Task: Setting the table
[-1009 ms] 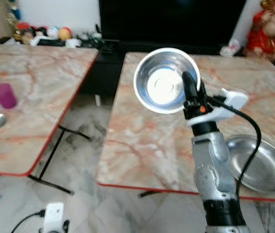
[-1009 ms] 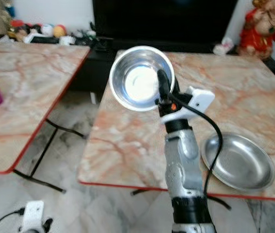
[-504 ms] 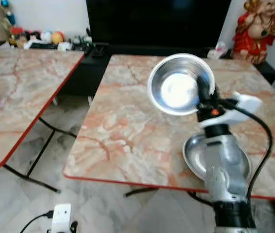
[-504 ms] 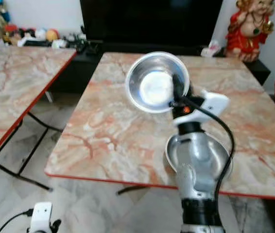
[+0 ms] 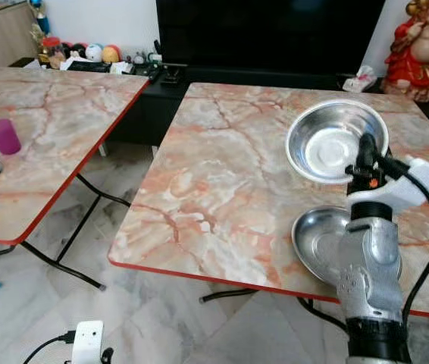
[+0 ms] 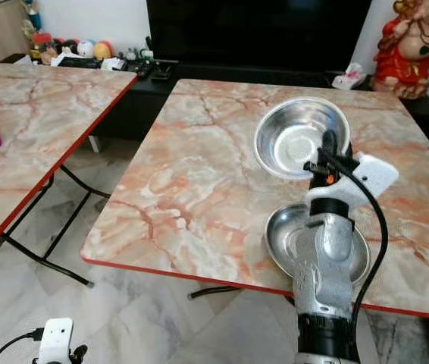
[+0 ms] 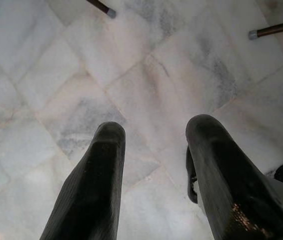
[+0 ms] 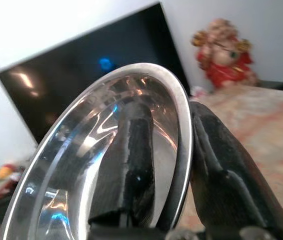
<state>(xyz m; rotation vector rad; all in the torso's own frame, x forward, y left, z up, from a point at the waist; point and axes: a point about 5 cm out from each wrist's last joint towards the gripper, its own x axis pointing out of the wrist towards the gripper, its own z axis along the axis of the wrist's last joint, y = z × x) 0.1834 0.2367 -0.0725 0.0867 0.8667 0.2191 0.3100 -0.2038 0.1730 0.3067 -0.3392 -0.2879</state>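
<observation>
While the right arm is covering part of the steel plate (image 5: 317, 243) near the table's (image 5: 222, 189) front edge, the shiny steel bowl (image 5: 334, 140) is hanging above the tabletop, tilted, its rim pinched by the right gripper (image 5: 366, 148), one finger inside. The left gripper (image 7: 154, 145) is dangling over the floor, fingers spread.

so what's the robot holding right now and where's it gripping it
The right gripper holds the steel bowl by its rim, one finger inside, one outside. The left gripper holds nothing.
</observation>
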